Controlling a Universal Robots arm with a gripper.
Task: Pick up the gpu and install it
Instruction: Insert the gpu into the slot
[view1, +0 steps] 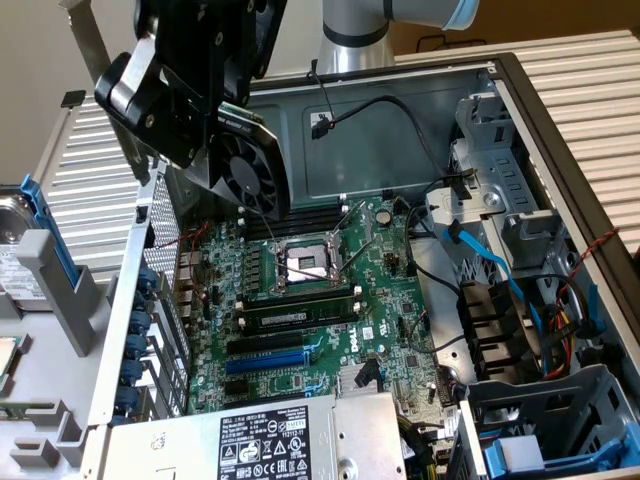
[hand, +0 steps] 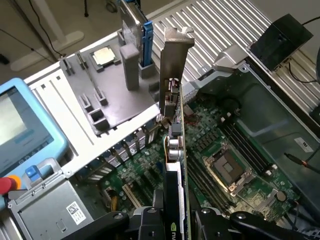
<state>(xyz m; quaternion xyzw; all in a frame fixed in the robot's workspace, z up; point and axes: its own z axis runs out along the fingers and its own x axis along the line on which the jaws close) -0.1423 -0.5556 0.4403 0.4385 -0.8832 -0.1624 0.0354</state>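
The gpu hangs tilted in the air over the back left corner of the open computer case, its round black fan facing out. My gripper is shut on it from above. In the wrist view the gpu is seen edge-on between my gripper's fingers, with its silver end bracket pointing away from the wrist. Below it lies the green motherboard with its black and blue expansion slots. The card is clear of the board and touches nothing else.
A power supply sits at the case's near edge. A drive cage with blue cables fills the exterior view's right. A grey fixture tray holds a loose CPU and a hard drive. A teach pendant lies beside the case.
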